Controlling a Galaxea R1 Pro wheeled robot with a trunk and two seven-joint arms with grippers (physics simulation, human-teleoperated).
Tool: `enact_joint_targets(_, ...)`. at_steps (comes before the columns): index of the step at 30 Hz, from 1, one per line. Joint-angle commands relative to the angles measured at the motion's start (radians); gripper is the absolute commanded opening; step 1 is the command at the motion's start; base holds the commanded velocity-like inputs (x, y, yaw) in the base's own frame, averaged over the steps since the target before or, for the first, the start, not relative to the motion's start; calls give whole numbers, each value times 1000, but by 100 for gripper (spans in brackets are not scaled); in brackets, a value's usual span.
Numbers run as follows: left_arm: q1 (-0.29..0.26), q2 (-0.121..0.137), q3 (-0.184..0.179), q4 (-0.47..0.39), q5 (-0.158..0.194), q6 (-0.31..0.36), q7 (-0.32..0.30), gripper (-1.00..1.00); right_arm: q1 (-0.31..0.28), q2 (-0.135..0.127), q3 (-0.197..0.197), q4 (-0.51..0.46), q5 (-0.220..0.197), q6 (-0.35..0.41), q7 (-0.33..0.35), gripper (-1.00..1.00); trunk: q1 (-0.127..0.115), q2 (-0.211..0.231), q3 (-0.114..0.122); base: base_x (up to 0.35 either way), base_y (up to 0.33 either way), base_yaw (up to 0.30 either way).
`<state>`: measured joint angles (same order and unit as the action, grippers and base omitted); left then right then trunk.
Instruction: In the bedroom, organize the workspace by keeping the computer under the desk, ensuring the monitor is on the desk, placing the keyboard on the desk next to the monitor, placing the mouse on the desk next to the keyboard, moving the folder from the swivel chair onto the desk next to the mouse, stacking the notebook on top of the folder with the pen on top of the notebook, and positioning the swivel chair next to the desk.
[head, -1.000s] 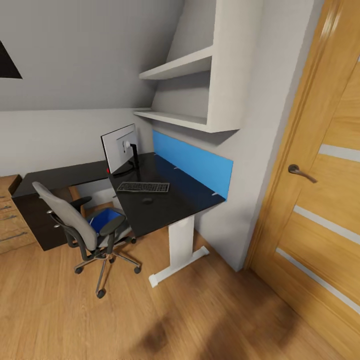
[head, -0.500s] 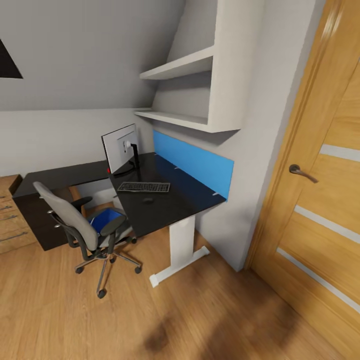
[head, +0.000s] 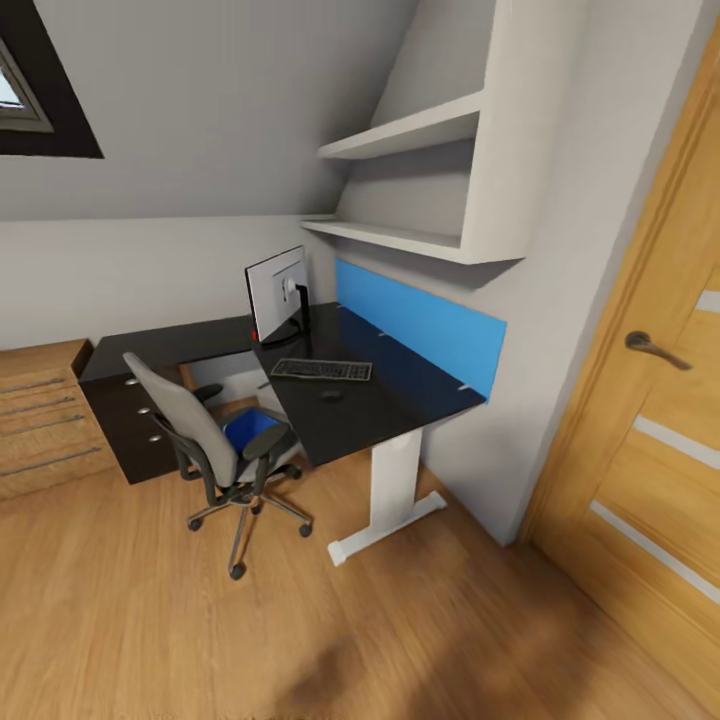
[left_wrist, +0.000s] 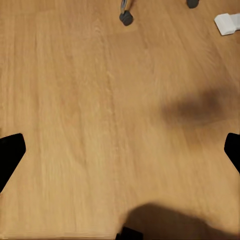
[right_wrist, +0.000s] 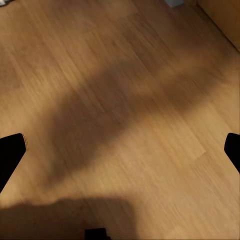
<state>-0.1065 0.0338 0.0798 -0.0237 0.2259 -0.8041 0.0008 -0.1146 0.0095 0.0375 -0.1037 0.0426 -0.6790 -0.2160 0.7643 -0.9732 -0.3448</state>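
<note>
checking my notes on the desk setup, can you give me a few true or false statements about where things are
1. The flat bright blue folder lies on the seat of the grey upholstered swivel chair. True.
2. The slim dark-keyed keyboard lies on the wooden floor. False: it lies on the glossy black desk, in front of the monitor.
3. The wide flat monitor stands on the desk. True.
4. The small dark mouse sits on the chair's armrest. False: it sits on the desk, near the keyboard.
5. The left gripper is clamped on the folder. False: its fingertips stand wide apart over bare wooden floor.
</note>
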Motion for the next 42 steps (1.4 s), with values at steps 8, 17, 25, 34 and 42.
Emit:
enact_joint_targets(8, -1, 0, 8, 1, -7, -3, 1, 100, 0, 1, 6, -8, 5, -3, -6, 100, 0, -1, -5, -4, 7, 258)
enact_joint_targets(17, -1, 0, 8, 1, -7, -3, 2, 100, 0, 1, 7, -11, 5, -4, -5, 100, 0, -1, -6, 0, 0, 270)
enact_joint_targets(25, -1, 0, 8, 1, -7, -3, 1, 100, 0, 1, 7, -11, 5, -4, -4, 100, 0, -1, -6, 0, 0, 272)
enact_joint_targets(34, -1, 0, 8, 1, -7, -4, 2, 100, 0, 0, 9, -11, 11, -4, -3, 100, 0, -1, -6, 37, 0, 274)
enact_joint_targets(42, -1, 0, 8, 1, -7, -5, 2, 100, 0, 0, 12, -11, 14, -5, -2, 100, 0, -1, -8, 273, 0, 275)
